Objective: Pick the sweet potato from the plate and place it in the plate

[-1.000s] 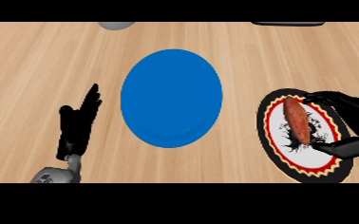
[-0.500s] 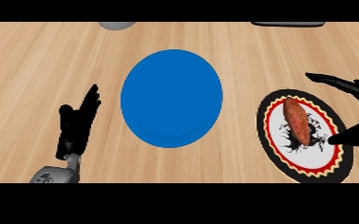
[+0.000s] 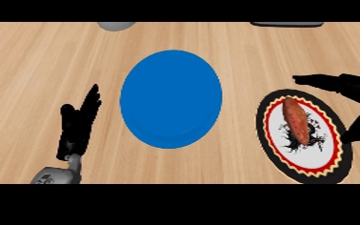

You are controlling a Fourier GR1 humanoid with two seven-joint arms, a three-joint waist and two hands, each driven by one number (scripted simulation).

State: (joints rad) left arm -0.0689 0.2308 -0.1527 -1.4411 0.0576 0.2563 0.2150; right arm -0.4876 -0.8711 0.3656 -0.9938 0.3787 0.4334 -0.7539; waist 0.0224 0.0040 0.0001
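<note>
A reddish-brown sweet potato (image 3: 298,119) lies on a patterned plate (image 3: 275,139) with a black, red and yellow rim, at the lower right of the counter. A plain blue plate (image 3: 171,98) sits in the middle with nothing on it. My right hand (image 3: 333,82) shows at the right edge, above and beyond the patterned plate, its fingers spread open and apart from the sweet potato; part of it is cut off by the view's edge. My left hand (image 3: 76,125) rests open at the lower left, fingers pointing up, left of the blue plate.
A grey rounded object (image 3: 116,25) sits at the counter's far edge, left of centre. A dark flat object (image 3: 287,24) lies at the far right edge. Bare wooden counter surrounds both plates.
My right hand has opened and drawn back up and to the right, away from the sweet potato it was curled around. The sweet potato stays on the patterned plate. Left hand unchanged.
</note>
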